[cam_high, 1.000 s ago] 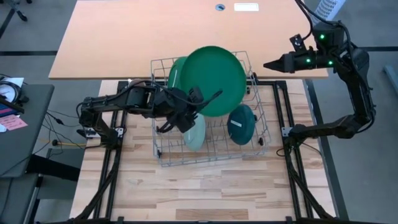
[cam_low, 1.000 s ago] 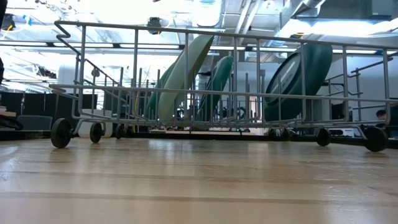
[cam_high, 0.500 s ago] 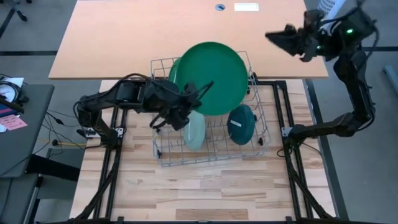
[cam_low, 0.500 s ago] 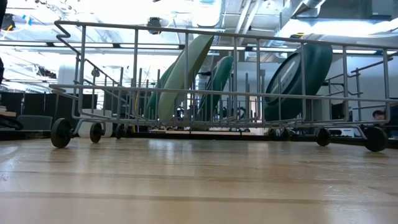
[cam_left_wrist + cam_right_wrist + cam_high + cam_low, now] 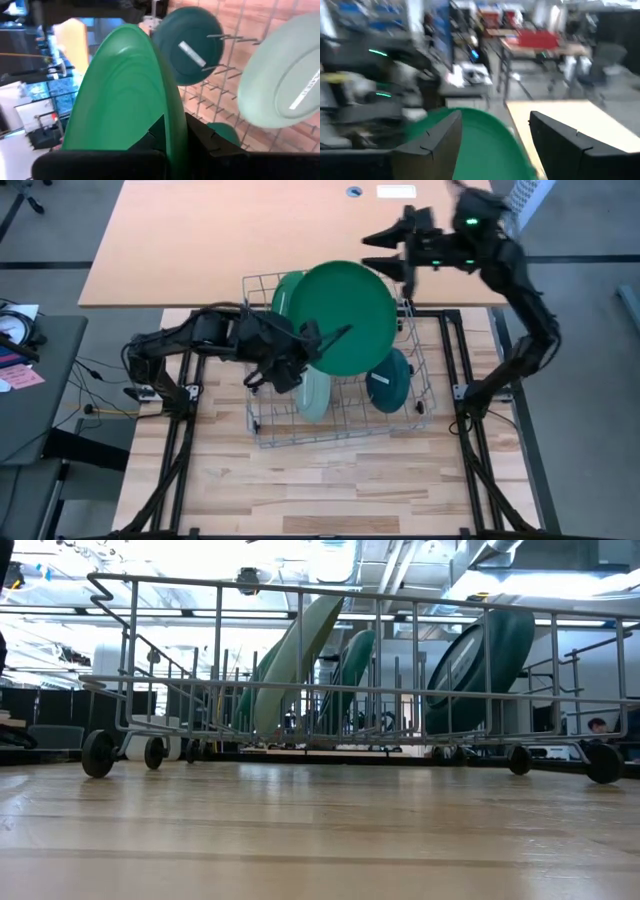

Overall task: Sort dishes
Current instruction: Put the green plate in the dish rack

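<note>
Handing over a large dark green plate above the dish rack.

Left gripper pinched on large dark green plate, lifted over rack's far side; right gripper, fingers spread, near plate's far rim. Next, probably: straddle rim, clamp, then release left. Mint plate and teal plate slotted upright.

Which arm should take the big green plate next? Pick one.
Right. The right pincer is open at the big green plate's top edge; the left pincer is shut on its lower edge, above the rack.
</note>
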Available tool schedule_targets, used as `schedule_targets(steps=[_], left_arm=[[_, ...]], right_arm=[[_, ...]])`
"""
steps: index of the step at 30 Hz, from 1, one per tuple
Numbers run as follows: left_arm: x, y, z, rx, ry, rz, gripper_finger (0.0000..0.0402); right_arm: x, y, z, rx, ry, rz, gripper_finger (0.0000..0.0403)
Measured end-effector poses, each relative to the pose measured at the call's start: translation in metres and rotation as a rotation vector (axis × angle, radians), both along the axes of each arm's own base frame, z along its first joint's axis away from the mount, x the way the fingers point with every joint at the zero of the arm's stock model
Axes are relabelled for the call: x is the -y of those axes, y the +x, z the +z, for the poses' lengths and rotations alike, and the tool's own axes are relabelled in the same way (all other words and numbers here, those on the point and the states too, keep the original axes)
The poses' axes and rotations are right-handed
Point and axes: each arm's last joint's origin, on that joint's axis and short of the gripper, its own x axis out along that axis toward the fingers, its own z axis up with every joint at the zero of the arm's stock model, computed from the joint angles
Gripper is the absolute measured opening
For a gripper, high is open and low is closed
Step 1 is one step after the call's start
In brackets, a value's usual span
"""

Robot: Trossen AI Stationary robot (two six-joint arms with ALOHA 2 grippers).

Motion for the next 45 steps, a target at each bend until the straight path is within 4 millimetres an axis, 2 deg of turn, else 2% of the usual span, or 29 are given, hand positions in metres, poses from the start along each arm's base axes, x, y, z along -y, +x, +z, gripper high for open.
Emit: schedule_targets(steps=[2, 5, 9, 15, 21, 26, 31, 35, 41, 45], left_arm=[[0.003, 0.003, -0.006, -0.044, 0.004, -0.008, 0.0024], [0.004, 0.011, -0.015, -0.089, 0.080, 0.018, 0.0024], [0.001, 0.022, -0.024, -0.131, 0.190, 0.095, 0.0024], [-0.012, 0.040, -0.040, -0.194, 0.290, 0.202, 0.0024], [-0.020, 0.048, -0.047, -0.253, 0.376, 0.189, 0.0024], [-0.028, 0.048, -0.046, -0.286, 0.494, 0.276, 0.0024], [-0.034, 0.047, -0.046, -0.301, 0.521, 0.297, 0.0024], [-0.033, 0.046, -0.047, -0.320, 0.521, 0.289, 0.0024], [-0.028, 0.044, -0.049, -0.345, 0.509, 0.256, 0.0024], [-0.021, 0.043, -0.052, -0.389, 0.493, 0.138, 0.0024]], right_arm=[[0.005, 0.015, -0.008, -0.033, 0.052, -0.038, 0.0240], [0.006, 0.031, -0.012, -0.005, 0.317, -0.058, 0.0238], [0.003, 0.032, -0.002, 0.093, 0.819, -0.076, 0.0236], [-0.010, 0.029, 0.006, 0.134, 1.213, -0.042, 0.0235], [-0.013, 0.027, -0.006, 0.022, 1.380, -0.119, 0.0235], [-0.011, 0.042, -0.029, -0.138, 1.420, -0.185, 0.0235], [0.008, 0.070, -0.041, -0.102, 1.426, -0.171, 0.0235], [0.007, 0.087, -0.041, -0.062, 1.455, -0.105, 0.0235], [0.006, 0.088, -0.041, -0.045, 1.458, -0.109, 0.0235], [0.011, 0.086, -0.041, -0.038, 1.482, -0.127, 0.0235]])
